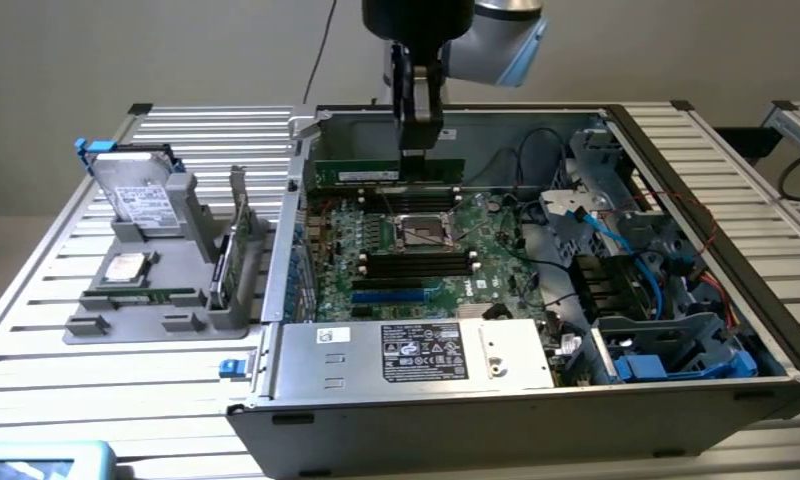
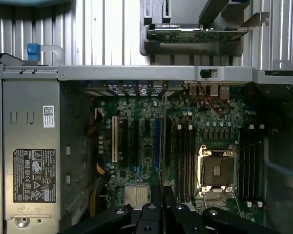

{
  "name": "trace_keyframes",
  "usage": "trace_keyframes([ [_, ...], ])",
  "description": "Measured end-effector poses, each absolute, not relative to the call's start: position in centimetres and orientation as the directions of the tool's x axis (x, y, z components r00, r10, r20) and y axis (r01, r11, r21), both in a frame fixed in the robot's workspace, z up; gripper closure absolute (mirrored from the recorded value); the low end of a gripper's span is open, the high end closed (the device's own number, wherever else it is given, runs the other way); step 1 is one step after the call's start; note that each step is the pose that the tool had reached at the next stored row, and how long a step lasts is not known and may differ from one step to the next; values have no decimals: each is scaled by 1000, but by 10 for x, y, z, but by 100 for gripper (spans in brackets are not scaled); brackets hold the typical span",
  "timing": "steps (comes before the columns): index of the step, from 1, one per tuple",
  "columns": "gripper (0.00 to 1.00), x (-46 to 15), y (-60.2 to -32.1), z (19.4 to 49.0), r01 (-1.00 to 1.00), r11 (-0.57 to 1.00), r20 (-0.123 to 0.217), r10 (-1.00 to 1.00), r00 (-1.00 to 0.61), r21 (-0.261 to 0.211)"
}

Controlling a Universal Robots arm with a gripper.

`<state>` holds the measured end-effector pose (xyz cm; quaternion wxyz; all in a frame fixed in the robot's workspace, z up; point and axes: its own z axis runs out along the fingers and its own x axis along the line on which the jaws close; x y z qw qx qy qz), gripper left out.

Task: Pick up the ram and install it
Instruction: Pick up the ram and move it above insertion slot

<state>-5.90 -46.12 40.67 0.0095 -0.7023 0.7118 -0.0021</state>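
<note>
The ram (image 1: 373,173) is a long thin green stick hanging level above the far part of the motherboard (image 1: 373,240), inside the open computer case. My gripper (image 1: 419,158) comes down from above and is shut on the ram's upper edge, near the end toward the exterior view's right. In the wrist view the ram (image 2: 164,146) shows edge-on as a thin line running out from my gripper (image 2: 160,202). It lies alongside the black memory slots (image 2: 184,161) next to the CPU socket (image 2: 216,170). The stick hangs apart from the board.
A power supply (image 1: 414,352) fills the case's near side. Cables and a blue drive cage (image 1: 667,350) crowd the exterior view's right. Outside the case, at the exterior view's left, a grey holder (image 1: 173,320) carries a silver hard drive (image 1: 140,195) and an upright green expansion card (image 1: 236,235).
</note>
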Motion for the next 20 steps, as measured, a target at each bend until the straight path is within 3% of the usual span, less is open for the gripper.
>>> trace_keyframes([
  [20,87,-18,-418,390,-999,14,-19,-1000,-13,-30],
])
